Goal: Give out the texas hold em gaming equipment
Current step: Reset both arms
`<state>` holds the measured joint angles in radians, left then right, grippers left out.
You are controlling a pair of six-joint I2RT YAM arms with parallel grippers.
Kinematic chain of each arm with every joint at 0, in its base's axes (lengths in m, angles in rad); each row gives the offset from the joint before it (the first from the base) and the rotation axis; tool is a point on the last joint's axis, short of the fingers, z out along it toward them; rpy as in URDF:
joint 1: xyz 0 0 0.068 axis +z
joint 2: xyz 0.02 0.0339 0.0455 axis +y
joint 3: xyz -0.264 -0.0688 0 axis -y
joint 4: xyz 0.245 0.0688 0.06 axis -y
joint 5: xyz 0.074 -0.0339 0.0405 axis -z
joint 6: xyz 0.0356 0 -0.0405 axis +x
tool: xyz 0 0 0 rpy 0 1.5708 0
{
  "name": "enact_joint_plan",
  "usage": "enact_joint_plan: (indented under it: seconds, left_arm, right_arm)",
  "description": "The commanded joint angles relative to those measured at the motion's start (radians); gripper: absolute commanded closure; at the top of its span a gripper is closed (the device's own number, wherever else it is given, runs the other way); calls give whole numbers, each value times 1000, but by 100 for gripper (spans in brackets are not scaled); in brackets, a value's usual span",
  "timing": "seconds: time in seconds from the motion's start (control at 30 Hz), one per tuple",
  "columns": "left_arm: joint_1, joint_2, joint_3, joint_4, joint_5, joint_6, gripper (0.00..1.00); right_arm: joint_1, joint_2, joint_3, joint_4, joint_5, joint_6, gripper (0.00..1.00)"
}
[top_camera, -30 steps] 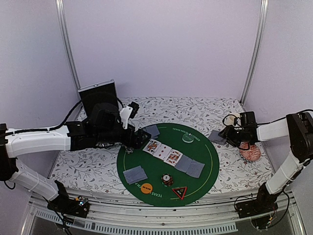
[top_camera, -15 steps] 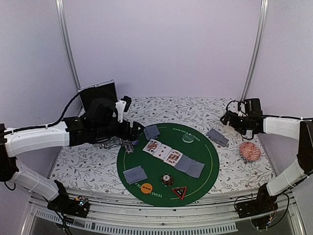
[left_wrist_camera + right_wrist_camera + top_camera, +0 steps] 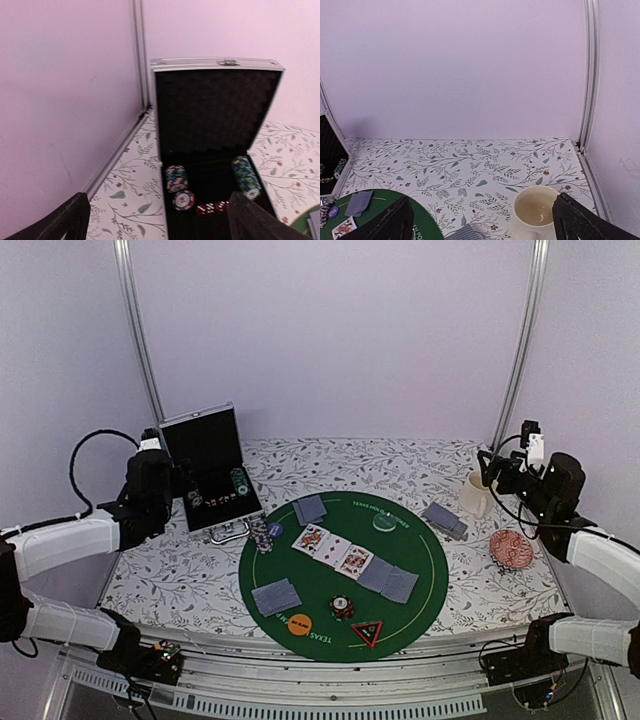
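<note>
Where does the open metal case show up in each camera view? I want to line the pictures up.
Top external: the open metal case stands at the back left, lid raised, just off the green mat.
Left wrist: the case fills the middle, seen from the front.
Right wrist: only a dark sliver of it shows at the left edge.
Shared landmark: the floral tablecloth under it.

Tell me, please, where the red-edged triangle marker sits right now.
In the top view, the triangle marker lies at the near edge of the green mat, right of the orange disc and in front of a chip stack.
</note>
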<state>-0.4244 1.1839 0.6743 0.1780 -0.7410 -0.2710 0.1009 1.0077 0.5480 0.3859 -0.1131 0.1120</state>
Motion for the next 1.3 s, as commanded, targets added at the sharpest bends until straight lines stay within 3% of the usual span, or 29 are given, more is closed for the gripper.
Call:
enact_joint_plan:
  seconds: [0.0,0.17,0.37,0.47,0.53,0.6,0.67,0.77,0.83,0.87,1.27]
  left_arm:
    - [46,-12,-203,526,-214,257,2]
    - [116,84,-296,699,-188,312,2]
    - [187,252,-427,1065,7,333,2]
    - [205,305,-419,1118,86,369,2]
    - [241,363,-429,1216,146,380,2]
    - [258,325,-415,1104,192,327,2]
    - [313,324,-447,1144,318,308,2]
    - [367,389,-466,1251,457,301,2]
    - [380,351,-425,1088,504,275,2]
    - [387,372,-435,1146,514,287,2]
    - [391,368,-434,1136,517,279,2]
  right_arm:
    - [-30,-28,-214,437,132,-100,1]
    - [-44,47,-346,626,172,-141,1]
    - [-72,221,-435,825,171,-173,1]
    - [-94,303,-456,976,95,-166,1]
    - [-105,363,-427,975,44,-167,1]
    - [-111,455,-417,1042,12,-169,1]
    - [-113,534,-422,1139,-13,-180,1]
    - [-115,525,-366,1013,-36,-185,1]
    - [-117,527,-318,924,-39,-197,1]
    - [-123,530,-313,919,-24,-186,1]
    - [-124,529,-303,897,28,-155,1]
